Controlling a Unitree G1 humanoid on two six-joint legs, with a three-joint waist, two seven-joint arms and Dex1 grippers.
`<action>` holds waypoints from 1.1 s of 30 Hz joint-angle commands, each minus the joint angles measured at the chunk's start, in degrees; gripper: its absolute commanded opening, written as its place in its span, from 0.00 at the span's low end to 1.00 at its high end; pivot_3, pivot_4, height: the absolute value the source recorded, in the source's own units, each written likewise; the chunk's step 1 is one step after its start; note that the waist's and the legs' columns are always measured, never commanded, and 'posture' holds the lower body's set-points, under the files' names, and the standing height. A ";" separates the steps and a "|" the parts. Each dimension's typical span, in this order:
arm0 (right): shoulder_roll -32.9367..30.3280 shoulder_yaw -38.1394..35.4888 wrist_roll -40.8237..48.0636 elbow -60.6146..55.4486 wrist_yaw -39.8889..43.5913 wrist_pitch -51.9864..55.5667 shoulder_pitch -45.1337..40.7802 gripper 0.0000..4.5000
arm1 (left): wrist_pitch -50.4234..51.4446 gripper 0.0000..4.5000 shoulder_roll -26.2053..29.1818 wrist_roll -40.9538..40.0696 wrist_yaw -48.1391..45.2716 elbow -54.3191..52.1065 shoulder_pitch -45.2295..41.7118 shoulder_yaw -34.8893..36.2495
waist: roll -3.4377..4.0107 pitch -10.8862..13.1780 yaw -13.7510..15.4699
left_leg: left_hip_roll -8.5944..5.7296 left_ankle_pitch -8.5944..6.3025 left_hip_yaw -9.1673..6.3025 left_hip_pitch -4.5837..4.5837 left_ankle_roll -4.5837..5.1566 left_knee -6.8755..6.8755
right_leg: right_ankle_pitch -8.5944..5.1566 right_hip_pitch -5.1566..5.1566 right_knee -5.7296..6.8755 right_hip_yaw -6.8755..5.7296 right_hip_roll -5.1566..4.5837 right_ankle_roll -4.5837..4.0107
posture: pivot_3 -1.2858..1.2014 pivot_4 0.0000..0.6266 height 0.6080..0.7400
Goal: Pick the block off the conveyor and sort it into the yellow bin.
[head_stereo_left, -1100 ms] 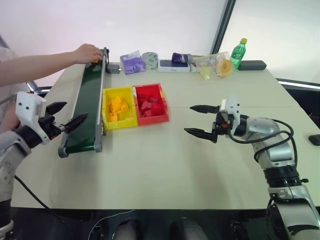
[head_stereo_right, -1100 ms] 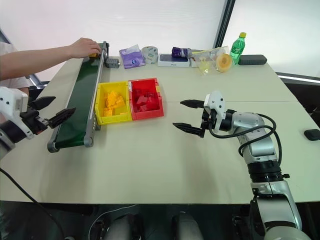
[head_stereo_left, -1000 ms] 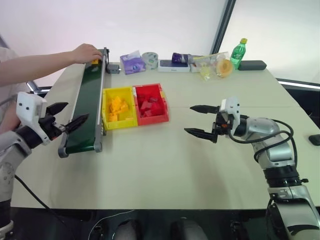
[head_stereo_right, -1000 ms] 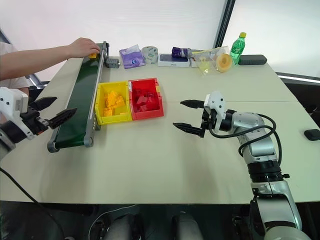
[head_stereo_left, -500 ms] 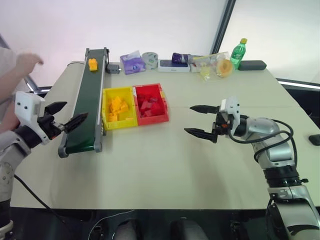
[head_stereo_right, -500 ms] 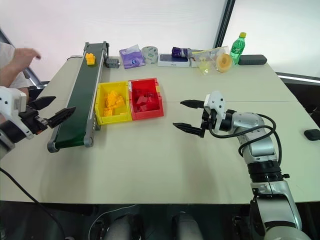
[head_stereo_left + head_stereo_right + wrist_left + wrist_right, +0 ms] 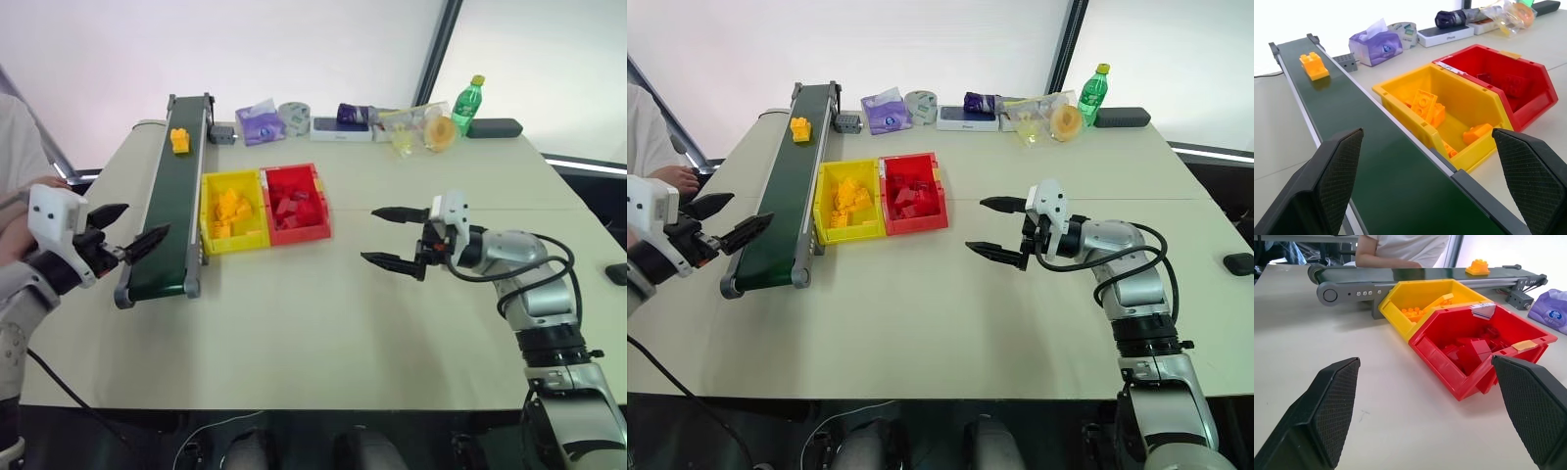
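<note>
The block (image 7: 179, 139), small and yellow with studs, lies on the far part of the conveyor (image 7: 171, 211), a dark green belt running along the table's left side. The yellow bin (image 7: 233, 245) stands right beside the belt with several yellow bricks in it, next to its red twin (image 7: 297, 235). My left gripper (image 7: 147, 216) hovers open at the belt's near end, pointing slantwise across it, far short of the block. My right gripper (image 7: 368, 233) is open over the bare table, right of the bins, pointing toward them. Both are empty.
A person sits at the table's left edge, with a hand (image 7: 676, 178) resting near my left arm. Along the back edge lie a purple tissue pack (image 7: 260, 121), a tape roll (image 7: 293, 117), a green bottle (image 7: 466, 104) and wrapped items. A black object (image 7: 617, 273) sits at the right edge.
The person's hand let go of the block at the belt's far end and drew back to the left. The block has ridden a little way along the belt toward me. Both grippers stayed put.
</note>
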 commanded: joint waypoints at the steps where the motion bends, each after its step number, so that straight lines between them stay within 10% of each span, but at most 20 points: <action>1: -0.47 -0.69 0.33 -1.49 0.20 -0.65 -1.28 1.00 | -0.48 0.99 -0.77 0.03 3.04 -2.18 -1.63 2.01 | 0.00 0.00 0.00 | 0.00 0.00 0.00 0.00 0.00 0.00 | 0.00 0.00 0.00 0.00 0.00 0.00 | 0.52 0.24 1.00; 33: -0.58 -0.73 0.65 -1.91 0.37 -0.11 -1.06 1.00 | 9.49 0.99 -1.06 3.91 14.65 -1.39 -4.34 -0.58 | 0.00 0.00 0.23 | -0.01 0.00 -0.01 0.01 0.00 0.01 | 0.00 0.02 0.00 0.00 0.01 0.00 | 0.52 0.24 1.00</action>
